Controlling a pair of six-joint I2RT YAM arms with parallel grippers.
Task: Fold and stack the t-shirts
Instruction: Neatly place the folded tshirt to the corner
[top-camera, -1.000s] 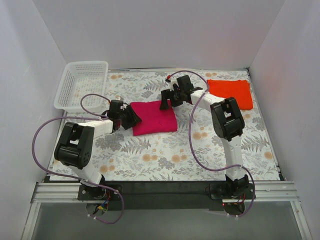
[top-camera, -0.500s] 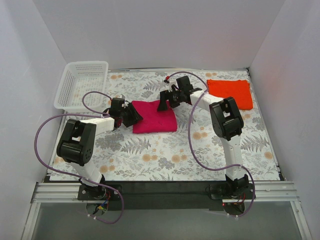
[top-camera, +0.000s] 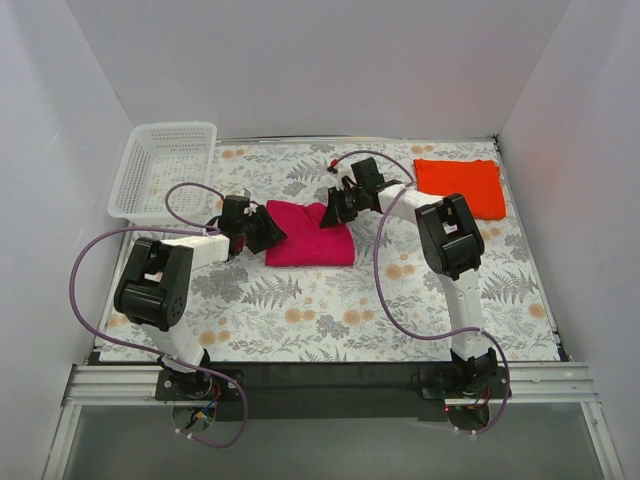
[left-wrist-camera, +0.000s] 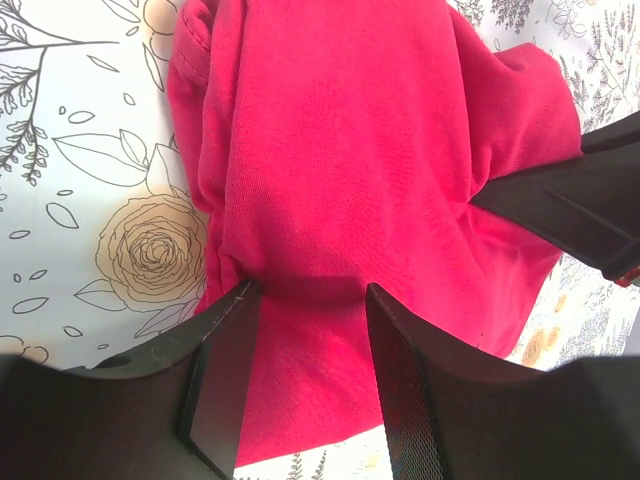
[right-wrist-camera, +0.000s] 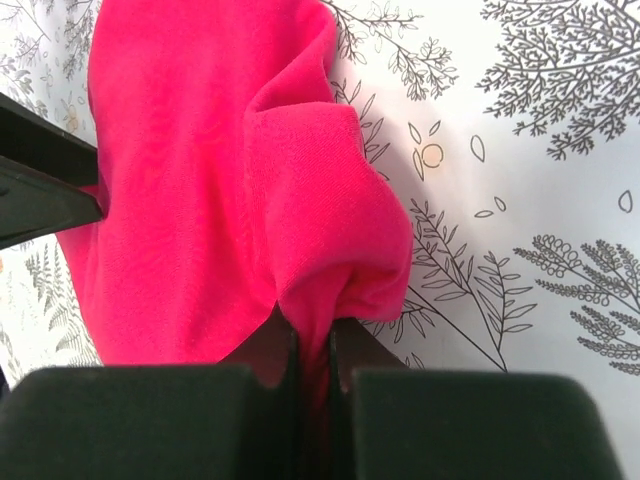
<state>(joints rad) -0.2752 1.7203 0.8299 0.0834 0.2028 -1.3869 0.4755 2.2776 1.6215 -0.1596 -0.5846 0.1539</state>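
The magenta-pink t-shirt (top-camera: 310, 235) lies folded mid-table, and the orange-red t-shirt (top-camera: 460, 185) lies folded at the back right. My left gripper (top-camera: 268, 230) sits at the pink shirt's left edge. In the left wrist view the pink cloth (left-wrist-camera: 350, 150) bunches between its half-spread fingers. My right gripper (top-camera: 332, 213) is at the shirt's far right corner. In the right wrist view the right gripper (right-wrist-camera: 312, 335) is shut on a pinched tuck of pink cloth (right-wrist-camera: 200, 150).
A white lattice basket (top-camera: 170, 128) stands at the back left corner. White walls close in the floral table on three sides. The right arm's elbow (top-camera: 450, 235) rises between the two shirts.
My right gripper came down on the pink shirt's far right corner and closed on it. The left gripper has stayed at the left edge.
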